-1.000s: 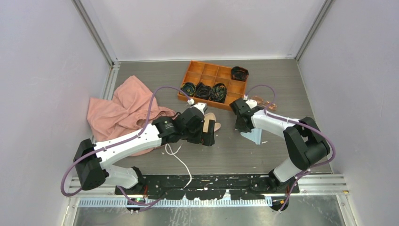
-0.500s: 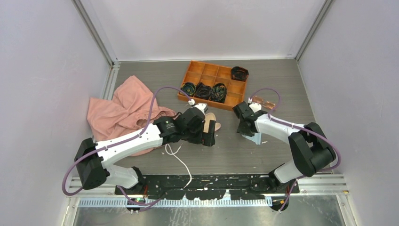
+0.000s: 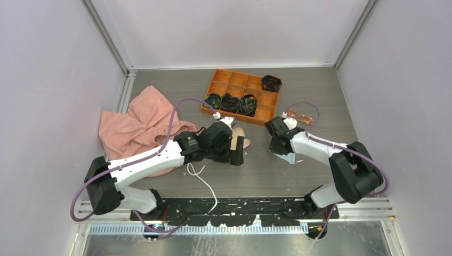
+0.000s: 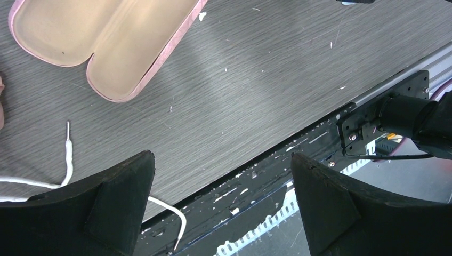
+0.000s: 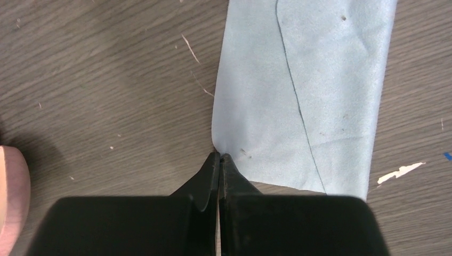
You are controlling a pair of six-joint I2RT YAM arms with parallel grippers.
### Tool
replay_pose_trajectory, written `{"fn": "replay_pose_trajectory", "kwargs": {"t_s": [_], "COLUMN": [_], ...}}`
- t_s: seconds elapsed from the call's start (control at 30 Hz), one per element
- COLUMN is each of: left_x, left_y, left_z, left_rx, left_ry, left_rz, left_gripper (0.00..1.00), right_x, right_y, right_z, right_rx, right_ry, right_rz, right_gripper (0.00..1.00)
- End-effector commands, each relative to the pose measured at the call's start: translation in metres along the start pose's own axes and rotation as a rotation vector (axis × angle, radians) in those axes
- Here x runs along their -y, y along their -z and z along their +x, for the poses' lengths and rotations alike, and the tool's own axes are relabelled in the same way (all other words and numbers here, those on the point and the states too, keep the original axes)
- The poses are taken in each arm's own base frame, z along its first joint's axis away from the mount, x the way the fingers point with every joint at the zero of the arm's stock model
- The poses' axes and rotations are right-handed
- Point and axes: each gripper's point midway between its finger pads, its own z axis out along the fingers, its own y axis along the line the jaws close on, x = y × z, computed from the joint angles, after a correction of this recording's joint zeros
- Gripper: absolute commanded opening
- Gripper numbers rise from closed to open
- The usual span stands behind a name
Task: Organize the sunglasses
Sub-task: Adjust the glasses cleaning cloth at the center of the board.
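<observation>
At blue cloth corner, right gripper drawn nearer, closed tight, left gripper wide, empty.

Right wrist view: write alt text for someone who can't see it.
The right hand, its fingers shut, has its tips at the near left corner of a light blue cloth lying flat on a dark wood-grain table. Whether the cloth is pinched cannot be told. A rounded pink object peeks in at the lower left edge.
</observation>
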Motion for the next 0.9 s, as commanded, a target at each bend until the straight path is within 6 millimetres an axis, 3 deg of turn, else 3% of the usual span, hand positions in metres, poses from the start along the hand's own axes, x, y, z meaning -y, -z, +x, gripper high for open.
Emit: {"fn": "replay_pose_trajectory", "kwargs": {"t_s": [0.0, 0.17, 0.43, 0.47, 0.5, 0.57, 0.67, 0.73, 0.87], "left_x": [0.001, -0.009, -0.028, -0.028, -0.027, -0.023, -0.015, -0.004, 0.026], "left_y": [0.01, 0.017, 0.015, 0.014, 0.014, 0.015, 0.017, 0.016, -0.006], "left_z": [-0.009, -0.014, -0.012, -0.011, -0.011, -0.012, -0.012, -0.01, 0.005], "left_rx": [0.052, 0.084, 0.083, 0.08, 0.079, 0.077, 0.084, 0.087, 0.033], "left_ry": [0.015, 0.013, 0.125, 0.127, 0.128, 0.125, 0.119, 0.078, 0.039], "left_rz": [0.004, -0.043, -0.079, -0.078, -0.072, -0.052, -0.03, -0.018, 0.022], "left_gripper": [0.99, 1.0, 1.0, 1.0, 1.0, 0.99, 0.99, 0.93, 0.83], "right_x": [-0.001, -0.027, -0.07, -0.071, -0.069, -0.065, -0.048, -0.029, 0.01], "right_y": [0.012, 0.032, 0.056, 0.056, 0.057, 0.067, 0.086, 0.095, 0.104], "right_z": [0.01, 0.021, 0.057, 0.059, 0.059, 0.048, 0.028, 0.019, 0.021], "right_rx": [-0.035, -0.062, -0.098, -0.103, -0.101, -0.059, 0.028, 0.079, 0.114], "right_ry": [-0.01, 0.003, 0.079, 0.089, 0.095, 0.097, 0.084, 0.072, 0.006], "right_rz": [-0.048, -0.152, -0.255, -0.251, -0.239, -0.229, -0.204, -0.172, -0.119], "right_gripper": [0.0, 0.01, 0.01, 0.1, 0.22, 0.37, 0.42, 0.43, 0.43]}}
